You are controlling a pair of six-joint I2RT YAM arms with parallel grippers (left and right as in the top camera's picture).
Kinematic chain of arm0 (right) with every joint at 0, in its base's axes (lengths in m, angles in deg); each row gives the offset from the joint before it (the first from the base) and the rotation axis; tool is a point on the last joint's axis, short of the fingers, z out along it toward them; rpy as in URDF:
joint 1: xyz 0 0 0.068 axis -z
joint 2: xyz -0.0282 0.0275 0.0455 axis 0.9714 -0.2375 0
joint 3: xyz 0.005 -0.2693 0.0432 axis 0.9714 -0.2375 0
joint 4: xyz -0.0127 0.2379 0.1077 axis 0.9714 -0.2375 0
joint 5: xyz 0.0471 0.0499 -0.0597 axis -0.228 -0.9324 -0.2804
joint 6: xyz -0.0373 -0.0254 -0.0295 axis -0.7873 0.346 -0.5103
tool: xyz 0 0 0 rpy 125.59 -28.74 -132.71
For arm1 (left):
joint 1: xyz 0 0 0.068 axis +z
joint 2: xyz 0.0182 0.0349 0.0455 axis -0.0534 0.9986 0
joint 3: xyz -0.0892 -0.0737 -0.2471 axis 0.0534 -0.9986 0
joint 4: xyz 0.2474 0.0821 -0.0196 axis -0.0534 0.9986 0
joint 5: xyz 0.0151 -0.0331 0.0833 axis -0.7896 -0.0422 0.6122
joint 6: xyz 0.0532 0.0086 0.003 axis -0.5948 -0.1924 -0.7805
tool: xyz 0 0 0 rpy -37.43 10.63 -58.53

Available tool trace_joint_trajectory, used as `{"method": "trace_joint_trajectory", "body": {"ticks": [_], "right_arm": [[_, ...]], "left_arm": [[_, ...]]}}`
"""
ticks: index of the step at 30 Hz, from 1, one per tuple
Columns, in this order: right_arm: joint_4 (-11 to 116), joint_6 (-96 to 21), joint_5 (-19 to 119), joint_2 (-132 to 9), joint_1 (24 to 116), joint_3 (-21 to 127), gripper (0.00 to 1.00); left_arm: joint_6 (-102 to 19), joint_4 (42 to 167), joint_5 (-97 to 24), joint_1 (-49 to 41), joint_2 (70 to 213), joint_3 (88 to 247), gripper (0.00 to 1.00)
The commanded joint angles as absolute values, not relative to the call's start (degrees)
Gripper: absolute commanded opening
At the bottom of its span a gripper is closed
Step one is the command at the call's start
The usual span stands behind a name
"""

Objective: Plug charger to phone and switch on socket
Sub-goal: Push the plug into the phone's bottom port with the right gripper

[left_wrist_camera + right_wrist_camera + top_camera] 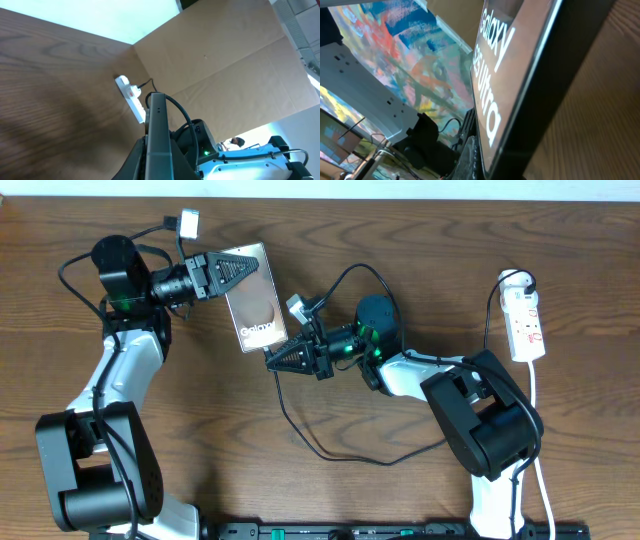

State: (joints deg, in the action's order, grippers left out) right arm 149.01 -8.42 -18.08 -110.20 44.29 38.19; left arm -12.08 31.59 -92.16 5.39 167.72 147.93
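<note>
The phone (pixel 255 295) with white "Galaxy" lettering is lifted at the table's upper left. My left gripper (pixel 225 275) is shut on its far left end; in the left wrist view the phone (pixel 157 140) stands edge-on between the jaws (pixel 157 170). My right gripper (pixel 275 360) sits at the phone's near bottom edge, fingers closed on the tip of the thin black charger cable (pixel 300 435). The right wrist view shows the phone face (pixel 505 75) very close; the plug tip is hidden there. The white socket (pixel 526 325) lies at the far right, also in the left wrist view (pixel 131 97).
The socket's white cord (pixel 535 410) runs down the right edge past the right arm's base (pixel 490 430). The charger cable loops over the wooden table (pixel 380 500) below the right arm. The left arm's base (pixel 95 470) stands at the lower left.
</note>
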Motion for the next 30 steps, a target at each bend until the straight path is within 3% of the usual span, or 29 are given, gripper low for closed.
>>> {"method": "trace_joint_trajectory", "body": {"ticks": [1,30], "right_arm": [[149.4,-7.6,-17.0,-111.0,44.4,38.2,0.01],[156.3,4.5,-7.5,-111.1,44.3,38.2,0.01]], "left_arm": [[-12.9,31.1,-95.8,5.1,166.8,147.8,0.08],[-12.8,31.1,-95.6,4.3,166.8,147.8,0.07]]}}
